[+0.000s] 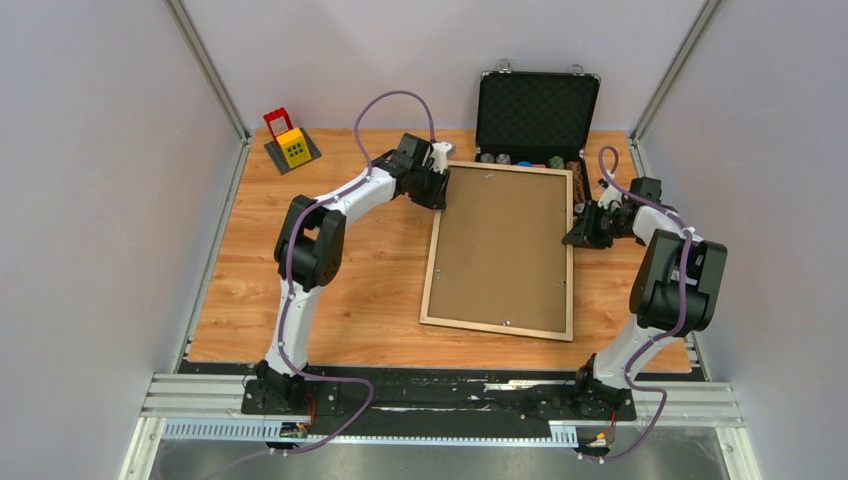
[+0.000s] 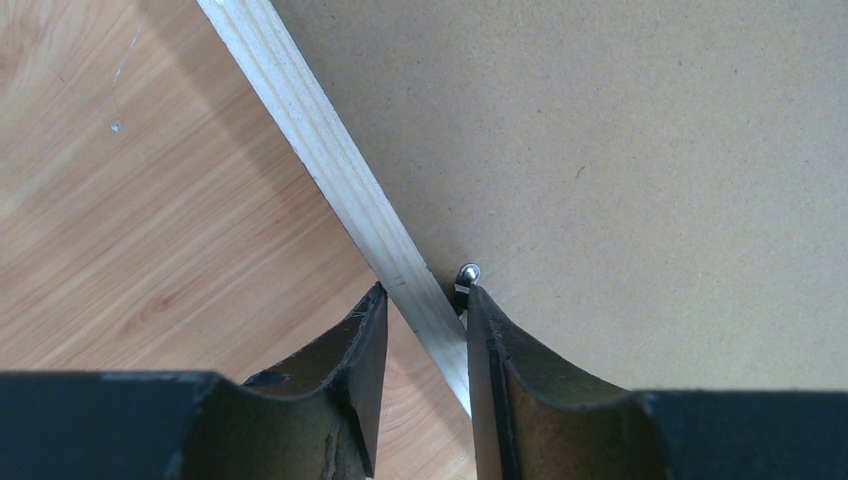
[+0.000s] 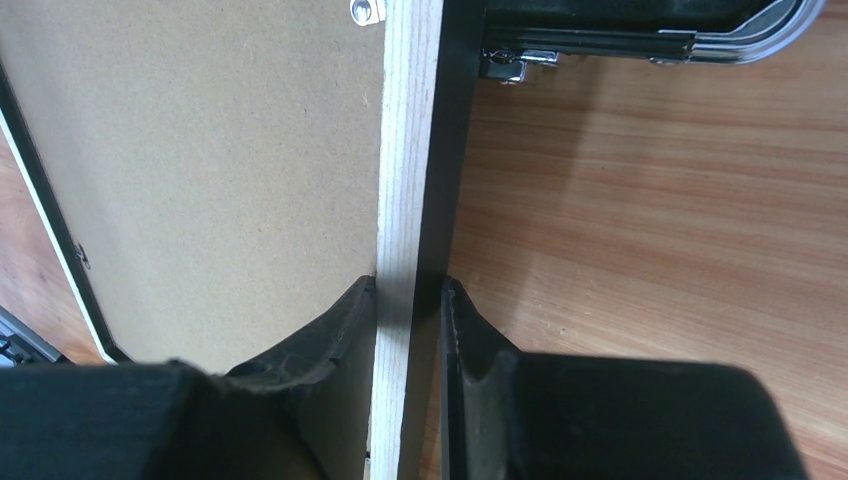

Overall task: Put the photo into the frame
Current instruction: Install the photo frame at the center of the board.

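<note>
Frame lies back-up mid-worktop with the brown board sat in it. Can't see the photo, prob underneath but can't confirm. Left pincer is nipped onto the rail at ~10 o'clock, right pincer is clamped on the opposite rail at ~2. Imo the right grip is to keep it steady while the left works the metal tabs that hold the board.

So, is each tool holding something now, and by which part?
Both hold the frame. The left tool pinches its left long rail near the far corner; the right tool pinches the right long rail, also toward the far end.
</note>
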Robot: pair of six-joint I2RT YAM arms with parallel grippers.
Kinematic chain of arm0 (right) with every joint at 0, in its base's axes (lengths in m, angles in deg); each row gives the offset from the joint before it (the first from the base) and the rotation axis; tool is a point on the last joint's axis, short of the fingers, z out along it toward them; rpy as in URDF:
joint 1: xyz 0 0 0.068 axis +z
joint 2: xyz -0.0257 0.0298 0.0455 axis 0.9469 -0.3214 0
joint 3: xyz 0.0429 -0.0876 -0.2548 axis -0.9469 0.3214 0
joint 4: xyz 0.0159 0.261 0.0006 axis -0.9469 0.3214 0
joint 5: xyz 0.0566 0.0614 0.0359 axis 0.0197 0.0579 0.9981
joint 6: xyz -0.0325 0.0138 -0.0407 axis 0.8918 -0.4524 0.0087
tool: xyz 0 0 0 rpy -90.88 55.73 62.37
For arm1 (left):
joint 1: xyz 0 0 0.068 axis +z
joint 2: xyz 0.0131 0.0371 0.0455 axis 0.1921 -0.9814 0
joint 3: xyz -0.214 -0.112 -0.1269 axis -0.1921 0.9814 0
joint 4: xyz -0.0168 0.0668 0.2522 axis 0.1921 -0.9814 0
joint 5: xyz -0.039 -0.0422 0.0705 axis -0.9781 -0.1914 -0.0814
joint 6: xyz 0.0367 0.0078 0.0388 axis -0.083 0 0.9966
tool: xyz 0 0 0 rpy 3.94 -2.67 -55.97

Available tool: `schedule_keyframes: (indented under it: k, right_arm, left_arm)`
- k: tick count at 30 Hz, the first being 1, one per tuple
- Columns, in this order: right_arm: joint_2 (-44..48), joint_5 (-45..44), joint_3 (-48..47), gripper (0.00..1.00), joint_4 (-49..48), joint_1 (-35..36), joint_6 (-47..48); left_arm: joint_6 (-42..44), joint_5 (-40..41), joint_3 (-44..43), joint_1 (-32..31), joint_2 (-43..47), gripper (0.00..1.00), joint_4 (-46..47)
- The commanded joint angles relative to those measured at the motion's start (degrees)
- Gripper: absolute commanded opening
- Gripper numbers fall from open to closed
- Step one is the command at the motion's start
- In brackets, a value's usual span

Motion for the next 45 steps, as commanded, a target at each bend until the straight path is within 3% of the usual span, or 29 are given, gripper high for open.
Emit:
schedule_keyframes:
  k: [1,2,7,15,29,45]
  right_arm:
    - [-0.40,3.29,-0.15,0.00,-2.53,-0.38,1.52]
    - [-0.35,3.35,-0.15,0.00,-2.53,-0.44,1.50]
    - [-0.26,3.50,-0.15,0.00,-2.39,-0.50,1.50]
    - [-0.20,3.86,-0.06,0.00,-2.44,-0.96,1.59]
    - [-0.53,3.76,-0.41,0.00,-2.44,-0.96,1.08]
    - [-0.38,3.55,-0.15,0.00,-2.52,-1.32,1.50]
  left_arm:
    - [3.34,-0.11,-1.14,-0.20,0.79,0.46,2.37]
    - [3.15,-0.06,-1.05,-0.17,0.98,0.54,2.10]
    - [1.70,-0.85,-0.44,-0.21,2.92,0.77,0.49]
    - [1.05,-2.98,8.68,-0.31,11.31,0.86,-0.54]
    - [2.13,-7.02,28.44,-4.13,24.91,0.88,-1.85]
    - [2.83,-4.97,31.58,-8.07,24.75,0.88,-1.45]
